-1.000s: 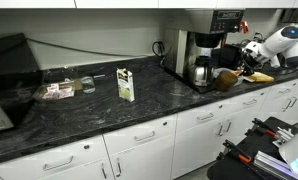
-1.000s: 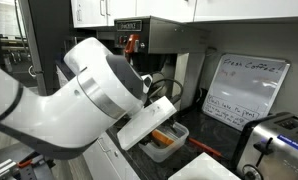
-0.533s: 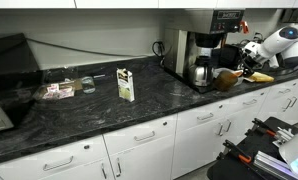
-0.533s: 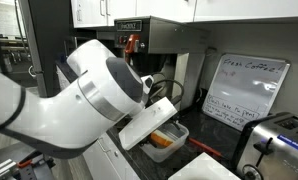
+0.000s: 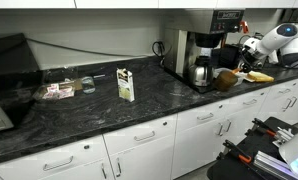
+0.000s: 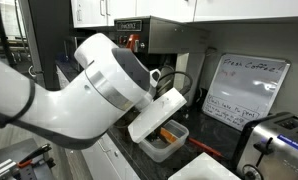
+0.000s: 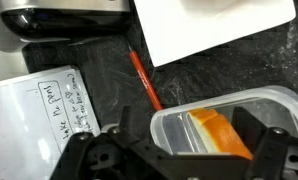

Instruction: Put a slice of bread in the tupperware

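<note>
In an exterior view the robot arm reaches over the far end of the dark tabletop, past the coffee maker and a round brown lump. The things under the arm are too small there to make out. In an exterior view from close by, the big white arm fills most of the picture and hides its own end. Below it sits the tupperware with something orange inside, which does not look like the slice of bread. The wrist view shows the most. The tool has its two fingers wide apart and is not closed on anything. The orange thing lies inside the clear tupperware, just beside one finger that hangs over the box. A red stick, a white sheet and a board with writing lie nearby. I think the bread is light, thin and soft, so it could bend or crumble. It is best pinched gently by its edges. The picture's bottom edge cuts off the box, so I cannot tell if the orange thing lies flat.
</note>
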{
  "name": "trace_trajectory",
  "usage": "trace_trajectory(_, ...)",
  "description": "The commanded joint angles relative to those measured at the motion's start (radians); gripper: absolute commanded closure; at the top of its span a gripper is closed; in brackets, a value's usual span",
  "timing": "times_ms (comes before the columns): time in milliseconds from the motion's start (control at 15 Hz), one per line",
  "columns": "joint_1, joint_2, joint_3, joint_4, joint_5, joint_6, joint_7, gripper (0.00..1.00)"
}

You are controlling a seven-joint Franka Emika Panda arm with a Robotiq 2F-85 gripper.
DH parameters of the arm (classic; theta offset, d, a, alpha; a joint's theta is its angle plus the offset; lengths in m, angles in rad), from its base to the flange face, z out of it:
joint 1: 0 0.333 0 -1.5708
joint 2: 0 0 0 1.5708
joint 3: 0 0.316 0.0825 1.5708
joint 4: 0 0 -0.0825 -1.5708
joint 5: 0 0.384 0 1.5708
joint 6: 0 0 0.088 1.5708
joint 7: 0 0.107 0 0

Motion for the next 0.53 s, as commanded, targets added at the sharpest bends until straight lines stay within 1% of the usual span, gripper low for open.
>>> trace_trajectory(0,-0.022,0.008,0.036,0.001,0.026,-0.014,-0.036,0.0)
trace_trajectory(467,-0.048,0.023,0.059,-0.007,0.026,-0.007,-0.046,0.0)
